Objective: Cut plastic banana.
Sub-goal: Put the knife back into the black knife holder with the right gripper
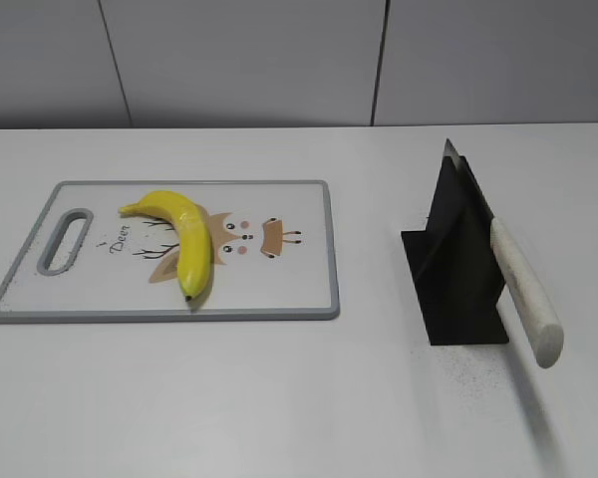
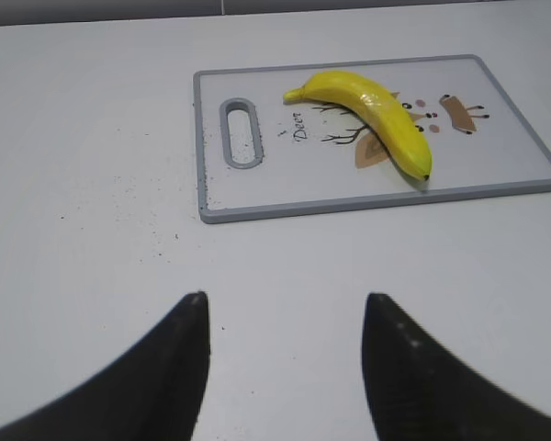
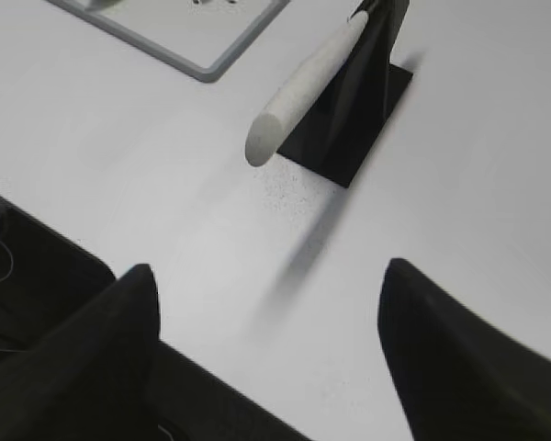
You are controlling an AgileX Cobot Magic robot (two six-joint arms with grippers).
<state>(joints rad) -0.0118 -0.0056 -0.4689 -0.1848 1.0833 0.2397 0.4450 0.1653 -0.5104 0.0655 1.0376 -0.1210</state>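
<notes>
The plastic banana [image 1: 179, 237] is glossy yellow and curved. It lies on the white cutting board [image 1: 299, 289] at the table's left; it also shows in the left wrist view [image 2: 376, 119] on the board [image 2: 496, 156]. A knife with a white handle [image 1: 523, 289] rests in a black stand [image 1: 458, 269] at the right, handle pointing toward the front; it shows in the right wrist view [image 3: 308, 83] too. My left gripper [image 2: 285, 308] is open and empty over bare table, short of the board. My right gripper [image 3: 266, 276] is open and empty near the table's front edge, short of the handle. Neither gripper shows in the exterior view.
The board has a grey rim and a handle slot [image 1: 68, 239] at its left end. The table's front edge [image 3: 92, 253] runs under my right gripper, with dark floor beyond. A grey wall [image 1: 279, 60] stands behind the table.
</notes>
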